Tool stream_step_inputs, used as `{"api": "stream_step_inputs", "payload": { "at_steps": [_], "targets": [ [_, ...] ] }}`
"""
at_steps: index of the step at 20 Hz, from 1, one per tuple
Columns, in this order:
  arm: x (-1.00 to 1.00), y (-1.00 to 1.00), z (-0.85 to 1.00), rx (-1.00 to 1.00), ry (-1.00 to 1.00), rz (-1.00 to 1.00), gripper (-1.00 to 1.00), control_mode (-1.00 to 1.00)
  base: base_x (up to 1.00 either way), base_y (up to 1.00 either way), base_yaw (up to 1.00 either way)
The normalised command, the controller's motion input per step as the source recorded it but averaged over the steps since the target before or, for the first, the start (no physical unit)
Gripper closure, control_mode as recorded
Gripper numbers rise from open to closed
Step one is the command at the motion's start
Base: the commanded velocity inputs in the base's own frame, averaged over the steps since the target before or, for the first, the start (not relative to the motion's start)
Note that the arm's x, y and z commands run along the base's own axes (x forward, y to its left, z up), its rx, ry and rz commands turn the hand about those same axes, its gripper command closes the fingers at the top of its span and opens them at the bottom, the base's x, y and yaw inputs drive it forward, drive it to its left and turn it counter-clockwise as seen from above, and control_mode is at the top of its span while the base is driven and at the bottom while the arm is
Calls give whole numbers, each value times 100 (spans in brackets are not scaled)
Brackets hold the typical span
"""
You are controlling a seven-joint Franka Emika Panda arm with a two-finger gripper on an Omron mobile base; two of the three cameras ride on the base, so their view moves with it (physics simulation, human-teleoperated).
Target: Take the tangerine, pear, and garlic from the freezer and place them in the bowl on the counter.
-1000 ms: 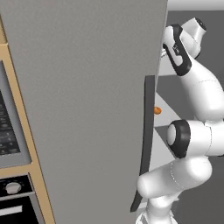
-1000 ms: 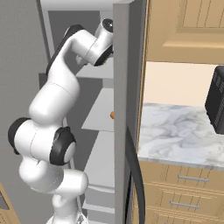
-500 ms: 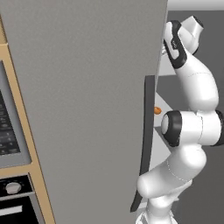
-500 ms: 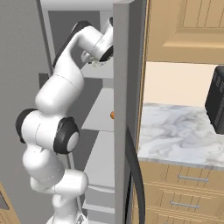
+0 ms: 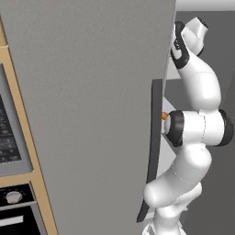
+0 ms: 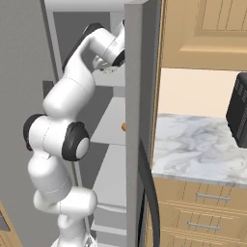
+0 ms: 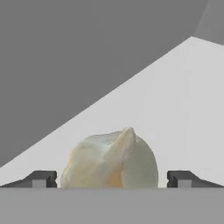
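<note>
Low in the hand view, a lumpy cream garlic (image 7: 111, 159) was seen between spread, unclosed fingertips (image 7: 41, 179), its base cut off; the shelf (image 7: 183, 100) was smooth grey.

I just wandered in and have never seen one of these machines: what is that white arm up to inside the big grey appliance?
The white robot arm is reaching into the open freezer, onto an upper shelf. In the hand view its gripper is open, one fingertip on each side of a pale garlic bulb that sits on the shelf, not yet gripped. A small orange fruit, probably the tangerine, lies on a lower shelf. The marbled counter is to the right of the freezer.
</note>
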Motion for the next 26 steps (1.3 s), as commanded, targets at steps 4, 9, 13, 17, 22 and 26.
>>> {"api": "stream_step_inputs", "payload": {
  "at_steps": [4,9,13,17,22,26],
  "targets": [
    [19,0,-27,-6,2,0,-100,-100,0,0,0],
    [16,21,-43,-6,3,2,100,-100,0,0,0],
    [15,29,-32,-2,0,6,100,-100,0,0,0],
    [-14,3,-12,-2,-1,4,100,-100,0,0,0],
    [-68,0,-10,-3,-6,0,100,-100,0,0,0],
    [-100,21,-31,0,-12,2,100,-100,0,0,0]
  ]
}}
